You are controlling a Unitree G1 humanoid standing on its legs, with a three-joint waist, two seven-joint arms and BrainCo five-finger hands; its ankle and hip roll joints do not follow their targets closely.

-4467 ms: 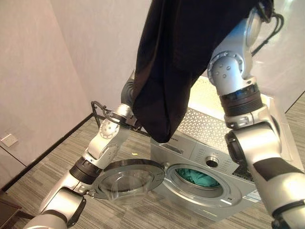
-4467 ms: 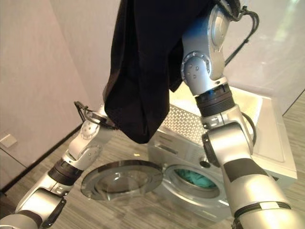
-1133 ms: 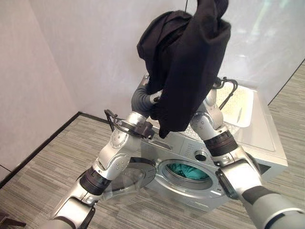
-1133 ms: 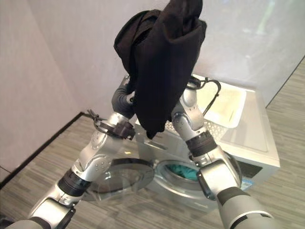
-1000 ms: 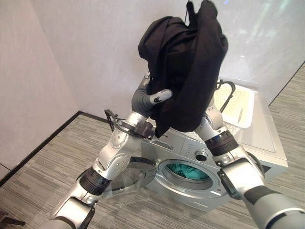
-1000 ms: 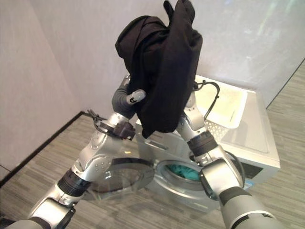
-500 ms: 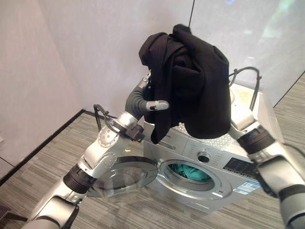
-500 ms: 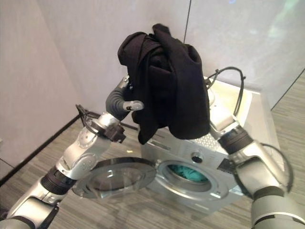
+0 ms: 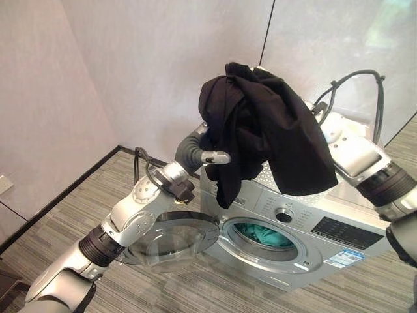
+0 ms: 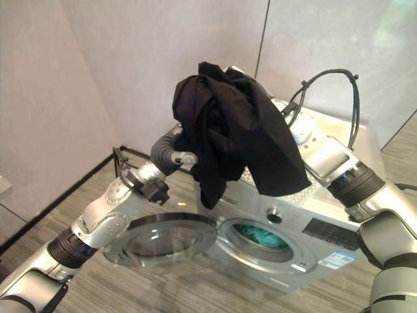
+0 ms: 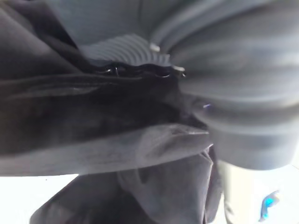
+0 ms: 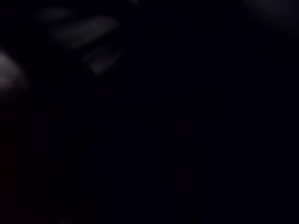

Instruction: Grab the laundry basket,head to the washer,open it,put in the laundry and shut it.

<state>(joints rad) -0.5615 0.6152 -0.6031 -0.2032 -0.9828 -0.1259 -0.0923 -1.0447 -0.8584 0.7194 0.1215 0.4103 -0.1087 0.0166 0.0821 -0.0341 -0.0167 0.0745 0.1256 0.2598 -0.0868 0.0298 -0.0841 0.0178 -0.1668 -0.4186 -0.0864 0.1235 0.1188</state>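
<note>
Hanging black garment (image 9: 273, 130) hides basket; washer door (image 9: 171, 238) open.

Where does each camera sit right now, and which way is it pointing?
Left eye view: on the head, looking down at the open washer, black garment raised above; both arms, left hand.
Right eye view: beside it, same scene; round door swung open.
Left wrist view: pressed against dark cloth and ribbed cover.
Right wrist view: dark, unreadable.
Shared: both eyes show teal laundry in the drum.
</note>
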